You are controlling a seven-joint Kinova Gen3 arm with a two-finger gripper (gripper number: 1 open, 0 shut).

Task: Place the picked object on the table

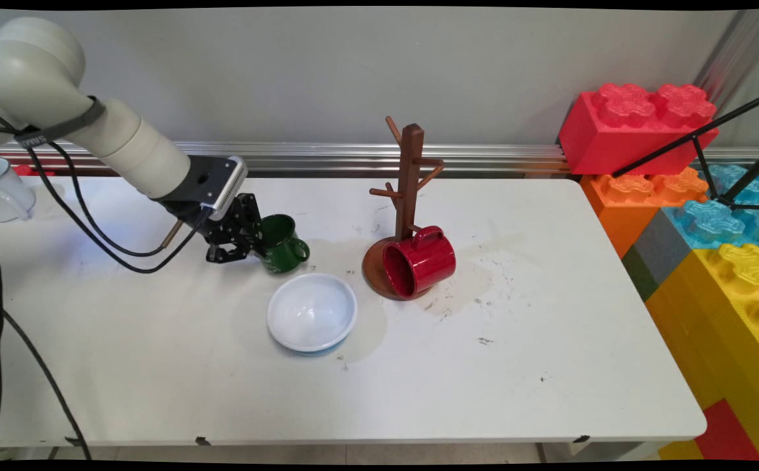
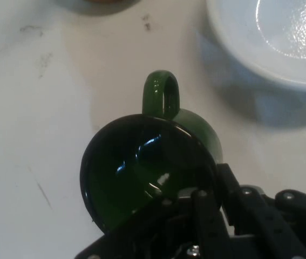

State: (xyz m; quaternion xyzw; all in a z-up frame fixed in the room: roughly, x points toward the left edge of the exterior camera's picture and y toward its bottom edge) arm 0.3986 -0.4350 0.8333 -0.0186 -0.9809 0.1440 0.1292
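In the main view, the black 2-finger hand (image 1: 256, 241) pinches the rim of a glossy dark green enamel mug (image 1: 282, 244), which tilts with its mouth toward the hand and its handle pointing right, at the left-centre of the white surface (image 1: 549, 366). Just in front of the mug sits a shallow white bowl with a blue underside (image 1: 312, 312). To the right stands a brown wooden mug tree (image 1: 407, 190), and a shiny red mug (image 1: 418, 262) hangs by its handle from a low branch above the tree's round base. A white cup (image 1: 1, 190) stands at the far left edge. In the hand view, the green mug (image 2: 147, 175) fills the centre, 1 finger (image 2: 204, 213) reaching inside its rim, with the white bowl (image 2: 250, 48) at upper right.
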